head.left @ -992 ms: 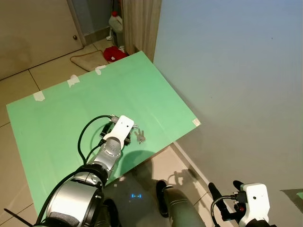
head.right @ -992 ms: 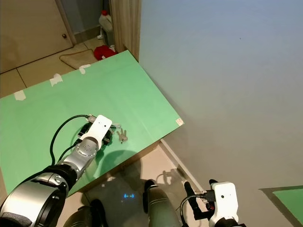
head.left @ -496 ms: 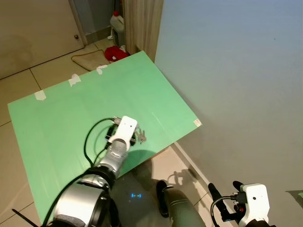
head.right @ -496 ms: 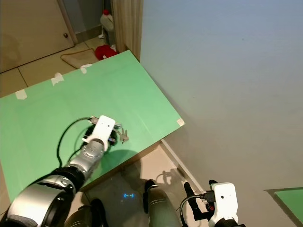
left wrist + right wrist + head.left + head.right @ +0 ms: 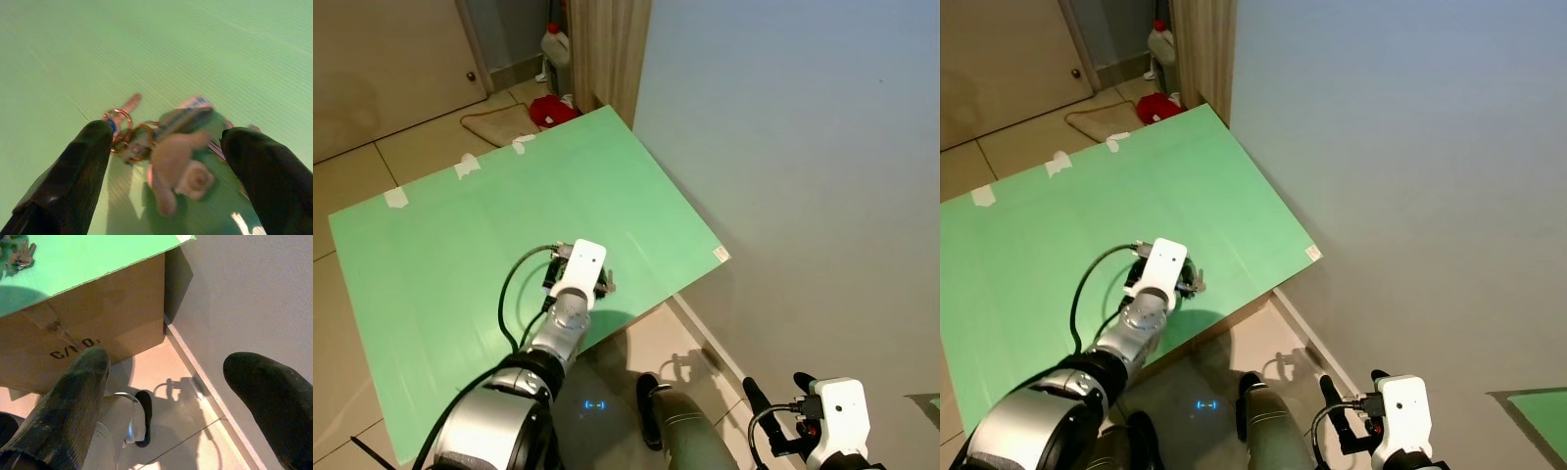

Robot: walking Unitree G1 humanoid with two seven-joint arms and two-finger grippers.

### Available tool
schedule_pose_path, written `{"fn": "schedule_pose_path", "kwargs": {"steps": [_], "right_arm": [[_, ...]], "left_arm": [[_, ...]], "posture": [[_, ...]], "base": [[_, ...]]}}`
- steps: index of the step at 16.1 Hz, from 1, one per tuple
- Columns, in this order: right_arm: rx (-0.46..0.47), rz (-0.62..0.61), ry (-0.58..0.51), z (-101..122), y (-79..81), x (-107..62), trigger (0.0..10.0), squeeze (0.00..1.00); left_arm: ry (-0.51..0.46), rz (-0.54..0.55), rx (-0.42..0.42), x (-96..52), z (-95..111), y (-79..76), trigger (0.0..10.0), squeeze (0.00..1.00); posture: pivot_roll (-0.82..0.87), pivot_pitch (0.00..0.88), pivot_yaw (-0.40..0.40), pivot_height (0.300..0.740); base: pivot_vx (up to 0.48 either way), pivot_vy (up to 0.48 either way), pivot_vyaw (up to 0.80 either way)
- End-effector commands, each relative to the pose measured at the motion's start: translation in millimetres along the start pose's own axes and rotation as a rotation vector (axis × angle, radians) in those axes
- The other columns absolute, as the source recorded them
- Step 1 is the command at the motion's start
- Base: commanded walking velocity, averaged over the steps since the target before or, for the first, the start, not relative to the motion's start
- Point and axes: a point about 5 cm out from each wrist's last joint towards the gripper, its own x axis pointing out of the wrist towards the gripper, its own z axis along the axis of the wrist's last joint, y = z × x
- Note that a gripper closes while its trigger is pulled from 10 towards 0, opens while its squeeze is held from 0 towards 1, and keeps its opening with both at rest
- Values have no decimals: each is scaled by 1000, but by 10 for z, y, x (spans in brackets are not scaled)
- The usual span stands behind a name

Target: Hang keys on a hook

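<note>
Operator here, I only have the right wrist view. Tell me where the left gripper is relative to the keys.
Observer: The left gripper is just above the keys on the green surface, one finger on either side of them.
Operator: Report whether it has closed on them.
Observer: No. The left wrist view shows the fingers spread wide, with the bunch lying free between them.
Operator: Describe what is on the ring.
Observer: A small plush toy charm lies beside the copper-coloured key rings.
Operator: Say where the bunch sits on the surface.
Observer: Near the edge closest to the robot, on the side towards the wall.
</note>
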Motion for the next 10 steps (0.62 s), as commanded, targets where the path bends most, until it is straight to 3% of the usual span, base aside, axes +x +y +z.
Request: {"fn": "schedule_pose_path", "kwargs": {"steps": [1,5,10], "right_arm": [[-3,-4,26,-39,-18,-35,10000,0],[-4,-3,28,-39,-15,-40,10000,0],[1,-5,31,-49,-2,-49,10000,0]], "left_arm": [[17,-55,-12,-59,-92,-149,10000,0],[67,-52,-71,-78,-152,-190,10000,0],[60,45,9,-71,-187,-66,10000,0]], "posture": [[-415,252,-80,740],[-419,255,-81,740],[-421,264,-79,740]], "base": [[0,0,0],[0,0,0],[0,0,0]]}}
